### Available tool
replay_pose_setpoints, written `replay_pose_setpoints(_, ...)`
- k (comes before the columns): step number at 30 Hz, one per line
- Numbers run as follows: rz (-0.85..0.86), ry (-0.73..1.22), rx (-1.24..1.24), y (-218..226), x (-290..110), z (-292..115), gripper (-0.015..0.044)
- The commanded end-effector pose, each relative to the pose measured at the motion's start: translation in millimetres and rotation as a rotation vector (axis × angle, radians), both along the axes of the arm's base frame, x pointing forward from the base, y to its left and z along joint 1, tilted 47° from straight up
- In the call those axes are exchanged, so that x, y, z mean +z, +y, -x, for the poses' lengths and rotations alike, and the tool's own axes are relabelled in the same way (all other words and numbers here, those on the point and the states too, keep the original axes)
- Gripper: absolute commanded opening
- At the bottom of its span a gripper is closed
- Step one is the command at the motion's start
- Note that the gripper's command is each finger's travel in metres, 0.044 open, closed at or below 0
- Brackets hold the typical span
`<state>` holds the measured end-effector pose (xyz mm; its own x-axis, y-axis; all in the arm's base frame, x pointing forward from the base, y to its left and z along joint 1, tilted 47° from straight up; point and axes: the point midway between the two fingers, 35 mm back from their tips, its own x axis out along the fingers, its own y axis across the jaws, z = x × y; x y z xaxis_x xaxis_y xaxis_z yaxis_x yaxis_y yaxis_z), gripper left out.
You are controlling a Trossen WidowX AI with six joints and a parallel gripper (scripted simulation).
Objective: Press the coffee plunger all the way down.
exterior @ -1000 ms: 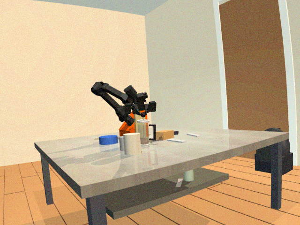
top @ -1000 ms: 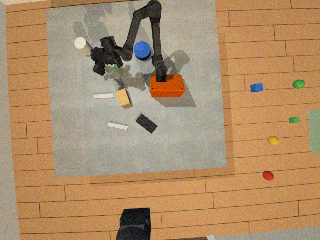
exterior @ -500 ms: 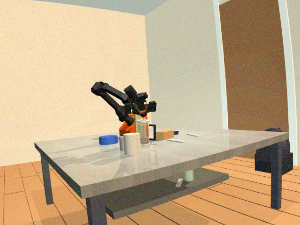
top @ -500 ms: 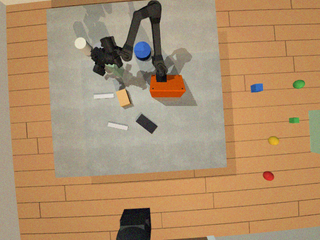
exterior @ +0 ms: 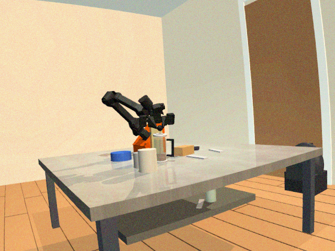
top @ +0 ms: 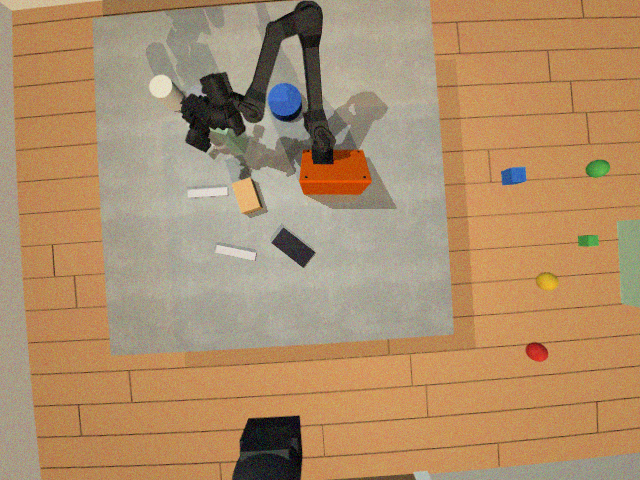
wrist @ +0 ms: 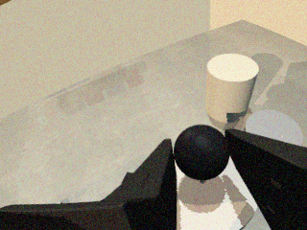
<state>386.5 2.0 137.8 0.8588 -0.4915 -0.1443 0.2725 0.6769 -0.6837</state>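
The coffee press (exterior: 159,148) stands upright on the table, a clear cylinder with a white lid (exterior: 156,134) and a black handle (exterior: 172,147) on its right side in the exterior view. Its round black plunger knob (exterior: 159,128) (wrist: 201,154) is a little above the lid, with a short piece of thin rod showing between. My gripper (exterior: 159,126) (wrist: 198,141) is shut on the knob, with one finger on each side in the wrist view. In the top view the arm hides most of the press.
A white cylinder (top: 160,86) (exterior: 147,160) (wrist: 230,91) stands close to the press. A blue cylinder (top: 284,100) (exterior: 121,156), a tan block (top: 247,195) (exterior: 183,150), an orange box (top: 334,167), a dark block (top: 293,246) and two white strips (top: 207,192) (top: 235,252) are also on the table.
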Motion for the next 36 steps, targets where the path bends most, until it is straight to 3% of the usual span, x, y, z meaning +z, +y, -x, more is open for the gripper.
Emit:
replay_pose_setpoints(1, 0.007, 0.017, -0.007, -4.4, -3.9, -0.5, 0.0122)
replay_pose_setpoints(27, 0.001, 0.001, -0.001, -0.2, 0.2, -0.8, 0.0122)
replay_pose_setpoints(36, 0.001, 0.001, -0.001, -0.2, 0.2, -0.8, 0.0358)
